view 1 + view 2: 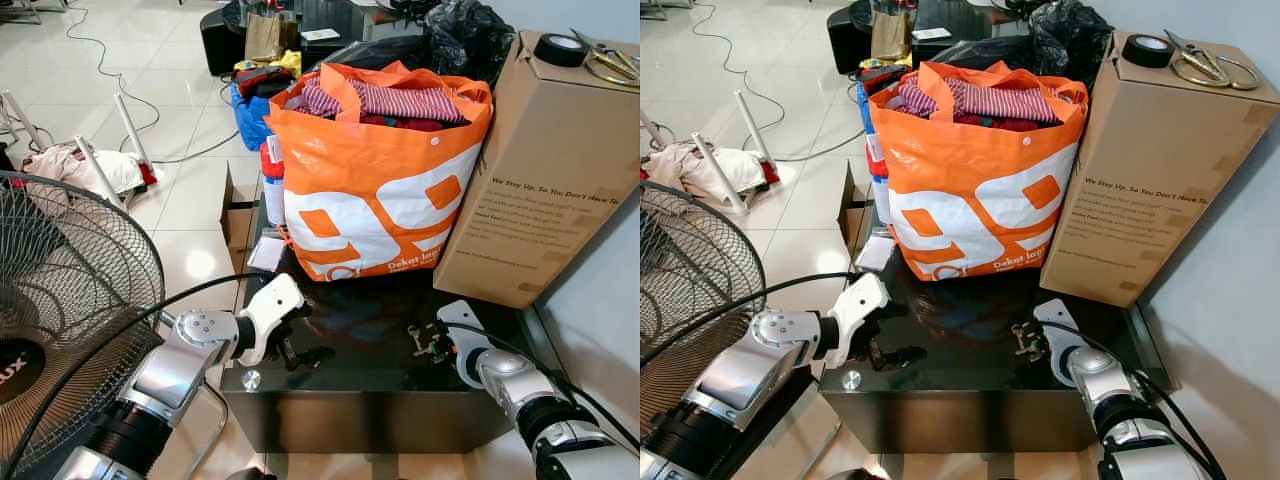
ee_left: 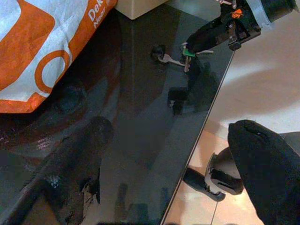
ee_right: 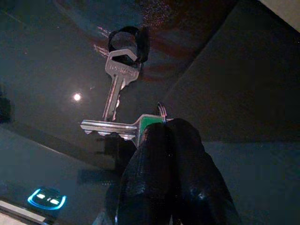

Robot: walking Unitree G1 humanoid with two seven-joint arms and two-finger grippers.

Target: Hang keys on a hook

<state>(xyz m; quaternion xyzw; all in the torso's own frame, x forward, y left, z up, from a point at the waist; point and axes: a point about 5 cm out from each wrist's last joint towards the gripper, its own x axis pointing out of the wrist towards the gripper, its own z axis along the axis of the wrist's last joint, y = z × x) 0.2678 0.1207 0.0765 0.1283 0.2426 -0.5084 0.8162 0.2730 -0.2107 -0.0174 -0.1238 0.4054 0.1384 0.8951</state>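
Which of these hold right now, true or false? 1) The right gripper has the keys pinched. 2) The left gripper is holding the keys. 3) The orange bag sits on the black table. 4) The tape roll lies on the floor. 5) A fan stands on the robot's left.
1) True: the right gripper is shut on the keys, just above the black table.
2) False: the left gripper is open and holds nothing, over the table's left edge.
3) True: the orange bag stands on the table, full of clothes.
4) False: the tape roll lies on top of the cardboard box.
5) True: the fan is on the left.
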